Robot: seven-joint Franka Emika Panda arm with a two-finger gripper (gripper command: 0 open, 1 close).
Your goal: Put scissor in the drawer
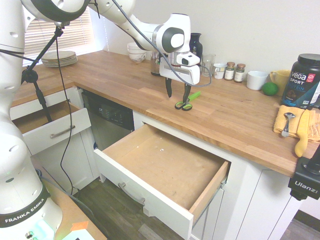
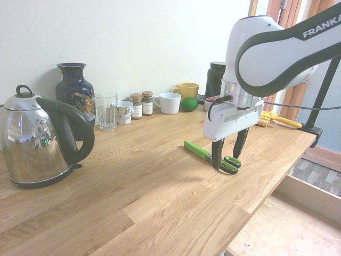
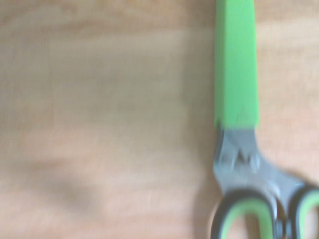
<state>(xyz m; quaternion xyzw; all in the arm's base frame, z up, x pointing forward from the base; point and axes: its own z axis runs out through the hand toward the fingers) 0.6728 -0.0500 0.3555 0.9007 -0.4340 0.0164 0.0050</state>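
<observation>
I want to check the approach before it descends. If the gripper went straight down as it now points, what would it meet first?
Most likely the scissor, near its handles; the open gripper hangs just above it on the counter, though exact alignment is hard to judge.

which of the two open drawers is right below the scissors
The wide drawer with the bare wood bottom, pulled out under the counter edge nearest the scissors. The narrower drawer is off by the counter's corner.

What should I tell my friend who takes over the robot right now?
Pincer: open, pointing down, just above the handles of the lime-green scissors, holding nothing.
Lime-green scissors with green blade sheath: flat on the wooden countertop, not gripped.
Wide white-fronted drawer with bare wood inside: pulled open below the counter edge, nothing in it.
Done: nothing yet.
Left: grip the scissors, lift, carry over the drawer, let go.
</observation>
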